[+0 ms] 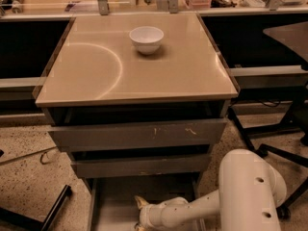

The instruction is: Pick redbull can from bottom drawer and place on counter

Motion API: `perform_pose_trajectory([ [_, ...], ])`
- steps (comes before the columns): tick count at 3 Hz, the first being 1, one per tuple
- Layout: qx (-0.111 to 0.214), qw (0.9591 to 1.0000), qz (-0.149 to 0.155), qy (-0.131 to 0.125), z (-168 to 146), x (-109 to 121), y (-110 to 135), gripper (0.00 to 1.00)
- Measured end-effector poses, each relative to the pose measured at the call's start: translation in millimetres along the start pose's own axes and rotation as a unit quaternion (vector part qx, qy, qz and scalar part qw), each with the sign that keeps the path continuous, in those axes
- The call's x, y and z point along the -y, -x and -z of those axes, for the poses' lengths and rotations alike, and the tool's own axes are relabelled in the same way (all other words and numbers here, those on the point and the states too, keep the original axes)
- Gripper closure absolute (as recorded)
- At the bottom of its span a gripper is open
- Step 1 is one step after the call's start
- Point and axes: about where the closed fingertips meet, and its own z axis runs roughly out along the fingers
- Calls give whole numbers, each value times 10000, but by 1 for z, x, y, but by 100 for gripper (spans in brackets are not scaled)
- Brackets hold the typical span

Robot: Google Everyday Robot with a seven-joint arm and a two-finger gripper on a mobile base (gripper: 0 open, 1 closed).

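The gripper is being held down in the bottom drawer, open, and no can is yet being set on the tabletop.

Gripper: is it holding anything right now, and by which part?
Cannot tell. The gripper sits low in the bottom drawer, at the picture's lower edge; it is open, but anything it held would be hidden or cut off there.

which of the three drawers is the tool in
the bottom drawer: it's pulled out furthest, floor showing, and the tool sits inside it. the top drawer and middle drawer show only their fronts.
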Motion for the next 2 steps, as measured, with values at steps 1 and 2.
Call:
perform_pose_trajectory([
  [1,-112,9982,138,574,-24,-27,-4,0],
  [2,-173,9972,257,675,-24,-29,-9,0],
])
